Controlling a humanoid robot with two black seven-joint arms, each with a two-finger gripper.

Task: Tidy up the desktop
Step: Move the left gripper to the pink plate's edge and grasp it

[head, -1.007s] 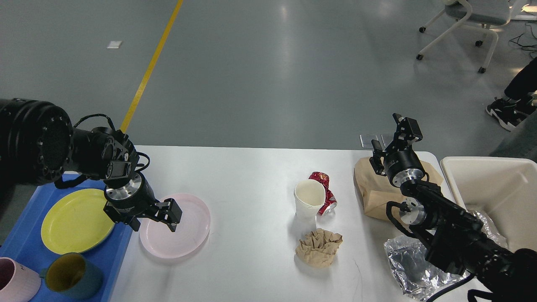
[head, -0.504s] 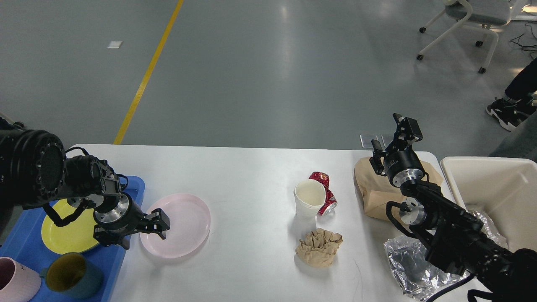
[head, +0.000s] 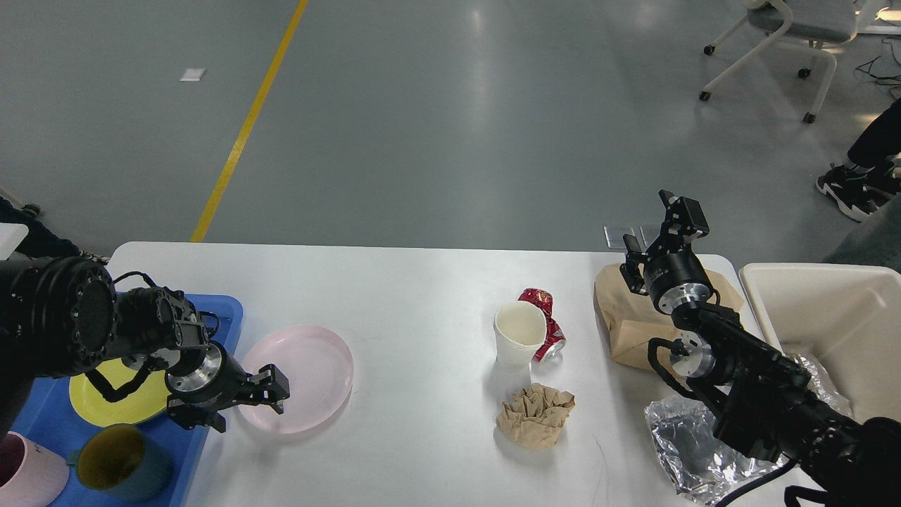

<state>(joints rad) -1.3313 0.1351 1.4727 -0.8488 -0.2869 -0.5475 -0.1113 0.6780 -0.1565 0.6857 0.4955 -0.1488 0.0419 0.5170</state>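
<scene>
The desktop (head: 415, 296), white and wide, fills the lower half of the view. At its left edge sits a blue tray (head: 222, 313) holding a yellow plate (head: 105, 408), a dark green mug (head: 123, 461) and a pink mug (head: 24, 479). Just right of the tray lies a pink plate (head: 310, 373); the left gripper (head: 250, 405) hangs low at its near left rim, fingers spread, nothing between them. Further right of the pink plate stand a white paper cup (head: 519, 334) touching a crushed red can (head: 542, 310), with crumpled brown paper (head: 535, 415) in front. Beyond lie a brown paper bag (head: 626, 324), crumpled foil (head: 686, 443) and a cream bin (head: 830, 324). The right gripper (head: 662, 236) is raised over the bag, fingers parted and empty
</scene>
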